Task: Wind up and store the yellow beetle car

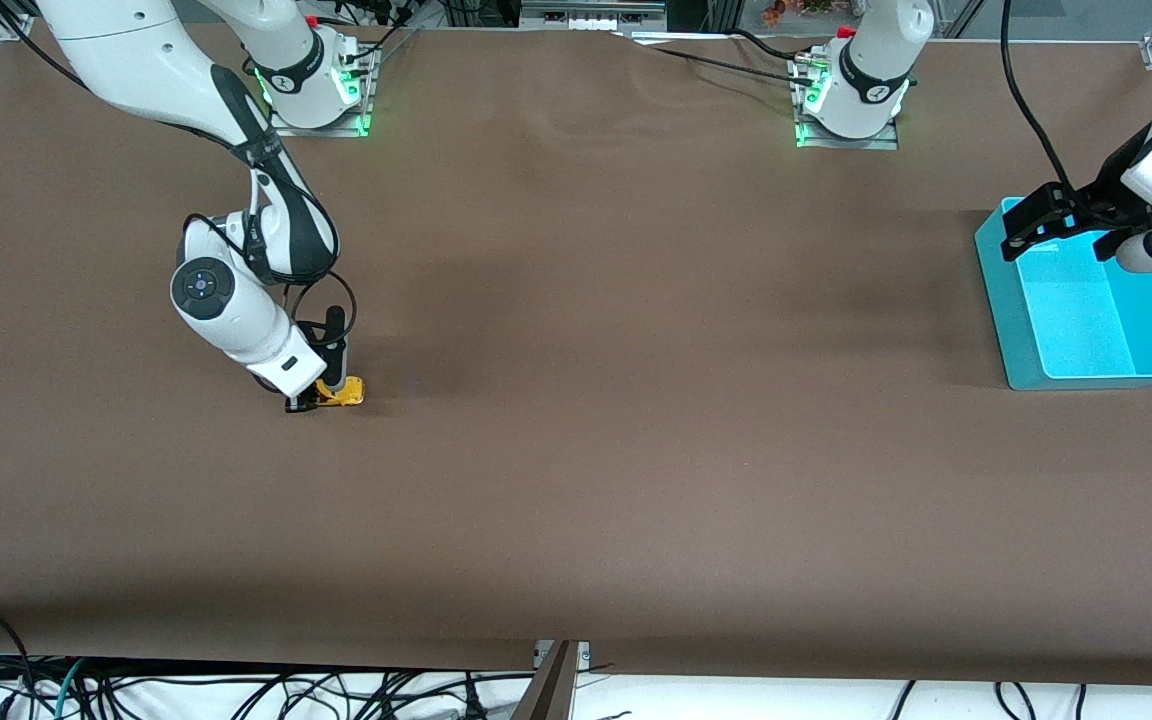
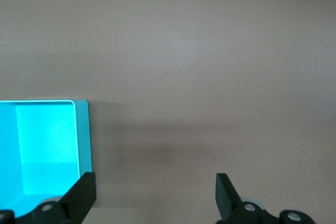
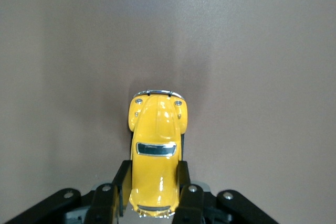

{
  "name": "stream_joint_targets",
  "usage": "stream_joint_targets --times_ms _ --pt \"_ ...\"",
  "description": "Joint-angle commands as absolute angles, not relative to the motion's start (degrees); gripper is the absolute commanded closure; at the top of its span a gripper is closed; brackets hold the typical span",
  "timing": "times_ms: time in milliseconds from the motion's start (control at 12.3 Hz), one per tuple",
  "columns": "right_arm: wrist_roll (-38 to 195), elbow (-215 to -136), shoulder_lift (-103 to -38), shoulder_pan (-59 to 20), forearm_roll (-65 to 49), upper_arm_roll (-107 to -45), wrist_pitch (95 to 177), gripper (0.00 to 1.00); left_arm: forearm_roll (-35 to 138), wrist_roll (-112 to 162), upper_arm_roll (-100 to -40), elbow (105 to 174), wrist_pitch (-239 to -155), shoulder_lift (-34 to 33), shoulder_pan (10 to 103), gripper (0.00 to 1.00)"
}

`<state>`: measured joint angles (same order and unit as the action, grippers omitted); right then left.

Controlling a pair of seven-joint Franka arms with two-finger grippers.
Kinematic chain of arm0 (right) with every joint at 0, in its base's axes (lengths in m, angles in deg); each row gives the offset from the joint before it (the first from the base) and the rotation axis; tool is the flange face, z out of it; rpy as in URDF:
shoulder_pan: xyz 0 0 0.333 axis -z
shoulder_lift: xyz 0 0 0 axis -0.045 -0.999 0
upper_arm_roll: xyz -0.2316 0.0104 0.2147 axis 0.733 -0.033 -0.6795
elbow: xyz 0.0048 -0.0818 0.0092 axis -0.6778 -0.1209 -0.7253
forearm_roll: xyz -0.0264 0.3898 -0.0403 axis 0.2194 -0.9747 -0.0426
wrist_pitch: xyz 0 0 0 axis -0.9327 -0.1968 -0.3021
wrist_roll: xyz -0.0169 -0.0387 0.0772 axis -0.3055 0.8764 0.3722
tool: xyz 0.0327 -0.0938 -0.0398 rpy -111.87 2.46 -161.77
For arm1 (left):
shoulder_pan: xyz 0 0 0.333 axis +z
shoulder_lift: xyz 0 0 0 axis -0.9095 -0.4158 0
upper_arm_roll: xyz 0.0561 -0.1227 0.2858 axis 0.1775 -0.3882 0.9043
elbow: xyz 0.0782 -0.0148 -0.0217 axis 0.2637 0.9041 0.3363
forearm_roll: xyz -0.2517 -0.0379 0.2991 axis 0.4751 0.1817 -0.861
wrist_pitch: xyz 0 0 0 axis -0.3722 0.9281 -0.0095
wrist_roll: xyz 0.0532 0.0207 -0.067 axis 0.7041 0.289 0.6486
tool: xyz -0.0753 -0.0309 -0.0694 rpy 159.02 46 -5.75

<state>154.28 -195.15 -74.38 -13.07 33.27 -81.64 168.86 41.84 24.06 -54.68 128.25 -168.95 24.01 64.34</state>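
The yellow beetle car [image 1: 346, 391] is down at the brown table's surface, toward the right arm's end. My right gripper [image 1: 322, 397] is shut on it. In the right wrist view the car [image 3: 156, 145] sits between the two black fingers [image 3: 122, 182], its rear half gripped and its front end sticking out past the fingertips. My left gripper [image 1: 1056, 236] is open and empty, and waits in the air over the farther end of a turquoise bin [image 1: 1024, 330]. In the left wrist view its fingers [image 2: 80, 192] stand wide apart over the bin's wall [image 2: 84, 135] and bare table.
The turquoise bin stands at the left arm's end of the table and holds nothing that shows. Cables hang below the table's edge nearest the front camera [image 1: 236, 690]. The arms' bases [image 1: 321, 95] stand at the table's farthest edge.
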Motion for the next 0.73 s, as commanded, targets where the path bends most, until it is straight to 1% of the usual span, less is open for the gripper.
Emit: stream_joint_targets --times_ms 0,325,650 --pt "153.6 -195.1 -77.1 -12.3 33.3 -82.0 169.4 1.00 42.4 23.6 -53.8 126.9 -166.6 24.3 63.8 0.00" --pt "157.8 -195.0 -78.1 -8.0 33.3 -81.9 169.7 1.00 42.5 24.2 -54.0 126.8 -166.6 24.2 63.8 0.00" --pt "165.5 -194.5 -79.5 -2.3 33.3 -81.9 172.7 1.00 42.7 24.2 -54.0 126.8 -166.6 24.1 63.8 0.00"
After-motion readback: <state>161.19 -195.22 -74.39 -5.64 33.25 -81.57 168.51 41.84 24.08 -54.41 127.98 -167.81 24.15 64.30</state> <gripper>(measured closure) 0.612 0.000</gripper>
